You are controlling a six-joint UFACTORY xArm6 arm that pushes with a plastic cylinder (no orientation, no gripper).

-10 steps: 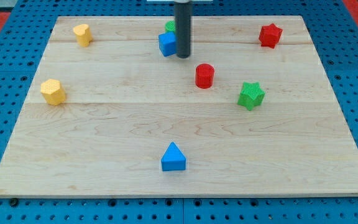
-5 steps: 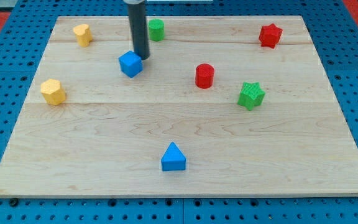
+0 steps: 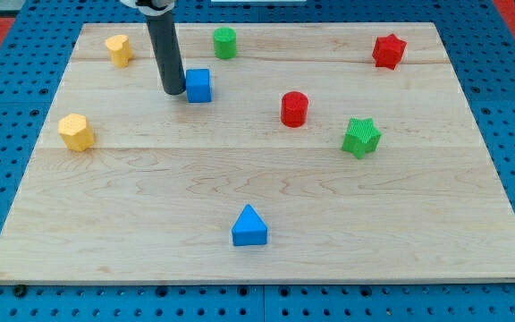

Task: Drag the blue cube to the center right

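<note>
The blue cube (image 3: 198,85) sits on the wooden board (image 3: 257,233), left of centre in the upper part of the view. My tip (image 3: 173,91) is right at the cube's left side, touching or nearly touching it. The dark rod rises from there toward the view's top. The centre right of the board holds a green star (image 3: 361,137).
A red cylinder (image 3: 294,108) lies to the right of the cube. A green cylinder (image 3: 225,42) is at the top, a red star (image 3: 388,50) at the top right. Two yellow blocks, one (image 3: 119,48) and the other (image 3: 76,131), are at the left. A blue triangle (image 3: 249,226) lies near the bottom.
My tip moved from the cube's right side around to its left side. The cube first slid left and down, then shifted a little back to the right.
</note>
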